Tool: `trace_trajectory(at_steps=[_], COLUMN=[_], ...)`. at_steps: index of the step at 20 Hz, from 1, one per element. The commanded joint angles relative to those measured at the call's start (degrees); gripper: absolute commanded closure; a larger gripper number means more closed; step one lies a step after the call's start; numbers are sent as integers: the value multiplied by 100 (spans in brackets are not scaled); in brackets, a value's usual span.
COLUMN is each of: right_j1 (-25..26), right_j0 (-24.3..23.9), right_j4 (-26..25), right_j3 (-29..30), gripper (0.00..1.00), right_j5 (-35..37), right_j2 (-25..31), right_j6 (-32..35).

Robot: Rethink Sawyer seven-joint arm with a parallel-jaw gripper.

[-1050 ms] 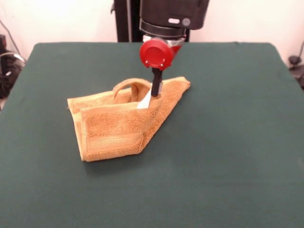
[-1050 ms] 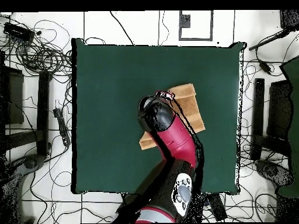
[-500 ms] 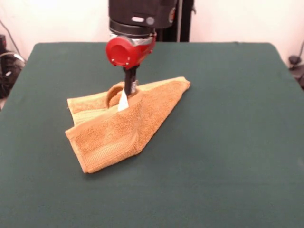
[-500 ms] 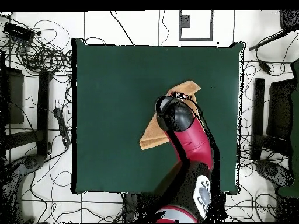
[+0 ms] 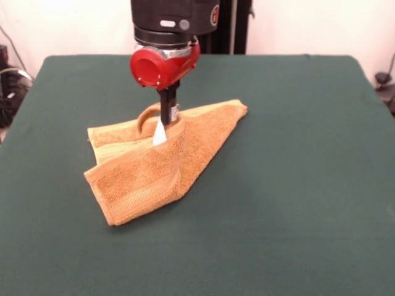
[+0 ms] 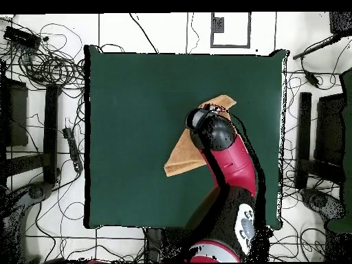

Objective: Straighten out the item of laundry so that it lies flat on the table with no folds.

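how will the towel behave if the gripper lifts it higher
The towel likely stays floppy: it drapes from the gripper in a peak. Its terry pile probably grips the table, so dragging may bunch it.

a front camera looks across and down at the table [image 5: 321, 185] from close by, toward the arm [image 5: 173, 24], while an overhead camera looks straight down from higher up, taking in the whole table [image 6: 130, 103] and the cabled floor [image 6: 41, 62]; both share the towel [image 5: 148, 166].
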Motion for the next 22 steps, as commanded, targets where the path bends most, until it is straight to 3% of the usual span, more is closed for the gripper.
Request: trace_trajectory(at_steps=[1,12,22], right_j1=[409,907,1014], right_j0=[60,434,191], right_j4=[348,218,278], right_j3=[-420,-1301,-1428], gripper=[100,100,100], right_j5=[658,1036,855], right_j2=[835,404,545], right_j6=[2335,4160,4454])
